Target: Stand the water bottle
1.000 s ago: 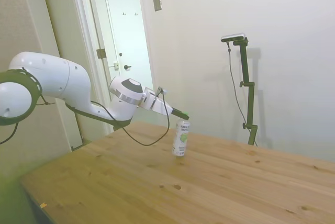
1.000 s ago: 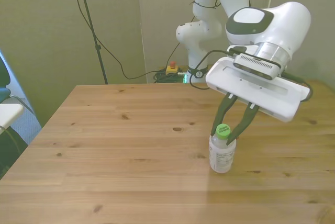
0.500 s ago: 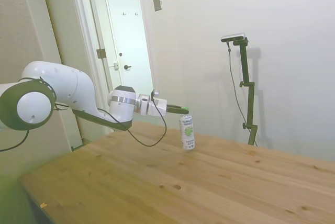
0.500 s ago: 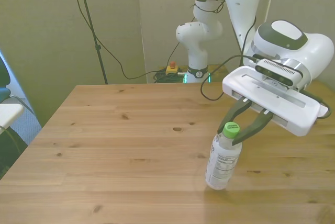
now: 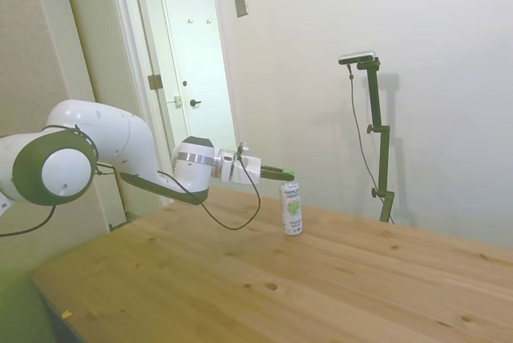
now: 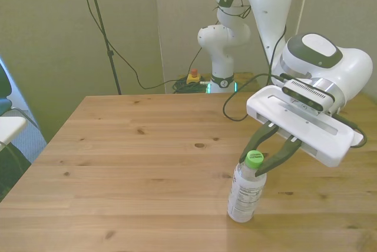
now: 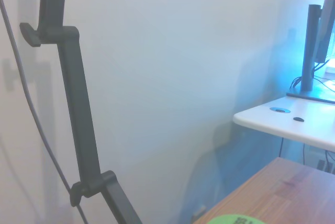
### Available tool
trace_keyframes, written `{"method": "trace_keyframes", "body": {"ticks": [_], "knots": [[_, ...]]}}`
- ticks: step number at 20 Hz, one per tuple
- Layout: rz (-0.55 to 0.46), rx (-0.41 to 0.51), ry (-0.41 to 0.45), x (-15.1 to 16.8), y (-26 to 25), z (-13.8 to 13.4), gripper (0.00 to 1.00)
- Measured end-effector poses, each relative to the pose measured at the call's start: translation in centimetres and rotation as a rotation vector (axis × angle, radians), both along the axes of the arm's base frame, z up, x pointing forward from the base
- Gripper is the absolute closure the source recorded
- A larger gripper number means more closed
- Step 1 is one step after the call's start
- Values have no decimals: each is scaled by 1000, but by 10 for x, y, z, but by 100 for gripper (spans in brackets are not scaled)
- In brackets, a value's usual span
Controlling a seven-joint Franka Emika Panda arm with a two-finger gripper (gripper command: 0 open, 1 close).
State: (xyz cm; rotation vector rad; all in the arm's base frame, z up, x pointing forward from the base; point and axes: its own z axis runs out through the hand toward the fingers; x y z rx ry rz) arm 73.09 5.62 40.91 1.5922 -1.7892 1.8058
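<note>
- On the wooden desk (image 6: 118, 146), toward the front view's right, I see the water bottle (image 6: 245, 189) with its base down on the wood, leaning slightly in that view.
- From the side view the water bottle (image 5: 292, 208) looks close to upright, standing on the desk (image 5: 240, 279) well away from the near edge.
- Green cap (image 6: 254, 158) is on top; white label (image 6: 247, 190) with dark text faces the front camera, and the green round mark (image 5: 293, 206) shows on the side view.
- My gripper (image 6: 266, 159) sits at cap height, held roughly level in the side view (image 5: 282, 173), reaching in from that picture's left.
- Dark fingers (image 6: 283, 155) are set narrow, one on each side of the cap. They look to be touching it, so I read them as holding the bottle by the cap.
- White arm (image 5: 104, 147) runs low and roughly level to the wrist; a black cable (image 5: 232, 215) droops under it, just above the desk.
- Wrist view: only a sliver of the green cap (image 7: 235, 220) shows at the frame edge, blurred, plus a corner of the desk (image 7: 272, 187), a pale wall (image 7: 172, 77) and a white side table (image 7: 293, 122) beyond it.
- Behind the arm in the side view there is a pale door (image 5: 196, 62), shut.
</note>
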Motion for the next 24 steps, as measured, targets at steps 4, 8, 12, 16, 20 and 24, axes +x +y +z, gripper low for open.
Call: {"method": "trace_keyframes", "body": {"ticks": [4,8,12,16,20,24], "knots": [[-4,-2,0,0,1,0,0],[-10,-4,2,-1,1,-1,0],[-18,-7,4,-1,0,-2,0],[-24,-9,6,-1,-1,-4,0],[-26,-9,6,-1,-3,-4,0],[-31,-9,6,-1,-6,-4,0]]}}
